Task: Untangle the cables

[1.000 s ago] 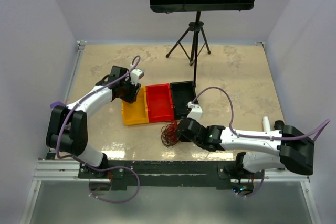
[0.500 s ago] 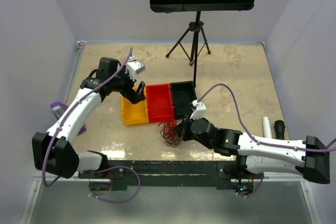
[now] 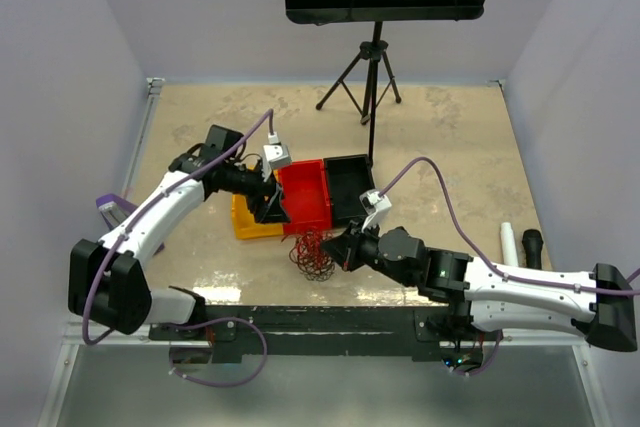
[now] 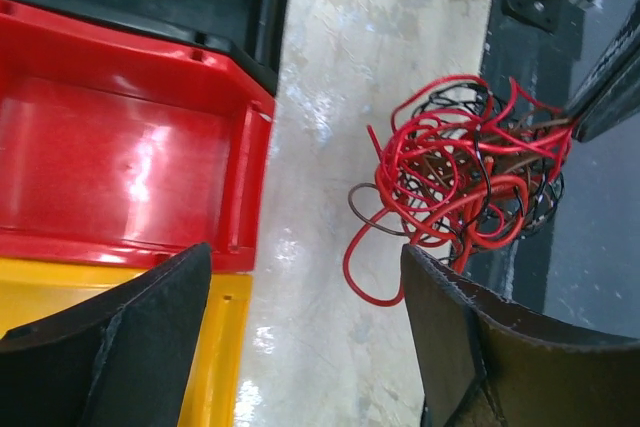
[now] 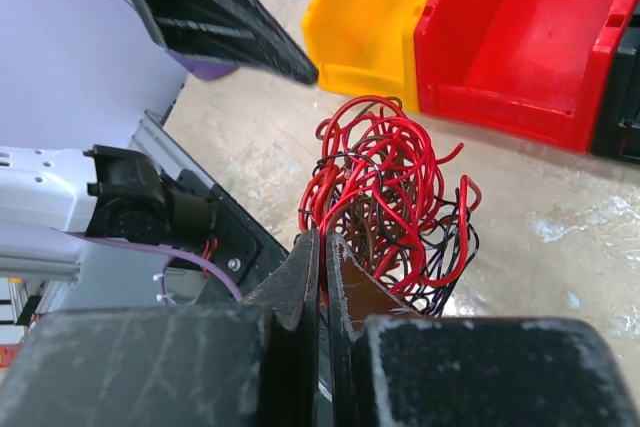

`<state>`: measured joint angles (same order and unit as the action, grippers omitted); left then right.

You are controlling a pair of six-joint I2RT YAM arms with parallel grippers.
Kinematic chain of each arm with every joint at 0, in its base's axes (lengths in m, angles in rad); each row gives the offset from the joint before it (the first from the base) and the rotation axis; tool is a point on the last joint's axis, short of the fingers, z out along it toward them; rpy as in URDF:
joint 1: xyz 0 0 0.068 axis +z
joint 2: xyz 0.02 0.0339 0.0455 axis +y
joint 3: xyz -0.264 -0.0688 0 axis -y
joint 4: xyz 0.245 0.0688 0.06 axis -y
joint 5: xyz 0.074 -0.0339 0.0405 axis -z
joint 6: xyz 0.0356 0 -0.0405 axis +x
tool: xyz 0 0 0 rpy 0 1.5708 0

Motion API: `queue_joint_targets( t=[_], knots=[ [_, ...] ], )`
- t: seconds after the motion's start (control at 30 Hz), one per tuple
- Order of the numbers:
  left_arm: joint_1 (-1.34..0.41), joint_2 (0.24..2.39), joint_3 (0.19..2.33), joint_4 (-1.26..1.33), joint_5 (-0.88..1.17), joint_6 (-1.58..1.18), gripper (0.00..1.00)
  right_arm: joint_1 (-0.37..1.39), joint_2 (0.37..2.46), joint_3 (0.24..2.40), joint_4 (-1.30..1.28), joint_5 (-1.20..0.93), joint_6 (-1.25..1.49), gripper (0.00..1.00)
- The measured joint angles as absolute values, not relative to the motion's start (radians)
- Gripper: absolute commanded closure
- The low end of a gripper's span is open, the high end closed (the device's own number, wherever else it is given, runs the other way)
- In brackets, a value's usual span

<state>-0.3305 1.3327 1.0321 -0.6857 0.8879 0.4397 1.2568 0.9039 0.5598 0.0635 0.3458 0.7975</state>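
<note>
The cables (image 3: 312, 255) form a fist-sized tangle of red and dark thin wires near the table's front edge, in front of the red bin (image 3: 305, 195). My right gripper (image 3: 336, 252) is shut on the cables' right side; in the right wrist view its jaws (image 5: 322, 247) pinch red strands of the cables (image 5: 390, 182). My left gripper (image 3: 278, 211) hangs open just above and left of the tangle. In the left wrist view its gripper (image 4: 305, 337) has only bare table between the fingers, with the cables (image 4: 455, 177) beyond the right finger (image 4: 490, 347).
Yellow (image 3: 250, 219), red and black (image 3: 350, 187) bins stand side by side behind the tangle. A music stand's tripod (image 3: 366, 77) stands at the back. A white and a black cylinder (image 3: 520, 241) lie at the right. The table's dark front rail (image 3: 330, 319) runs just in front of the tangle.
My left arm swung from over the yellow bin toward the tangle, and its gripper opened. My right gripper shut on the cables and drew them slightly left.
</note>
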Motion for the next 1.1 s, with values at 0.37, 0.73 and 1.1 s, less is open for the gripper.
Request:
queue_joint_targets(
  t=[0.37,0.73,1.1],
  knots=[
    [-0.331,1.398,1.032,-0.900,1.019,0.714,0.05,1.257,0.901,0.561,0.075,0.347,0.784,1.00],
    [-0.334,1.358,0.949,-0.751,0.981,0.639,0.15,1.257,0.901,0.593,0.094,0.345,0.783,1.00],
    [-0.337,1.333,0.942,-0.580,0.868,0.513,1.00,1.257,0.895,0.596,0.117,0.338,0.789,1.00]
  ],
)
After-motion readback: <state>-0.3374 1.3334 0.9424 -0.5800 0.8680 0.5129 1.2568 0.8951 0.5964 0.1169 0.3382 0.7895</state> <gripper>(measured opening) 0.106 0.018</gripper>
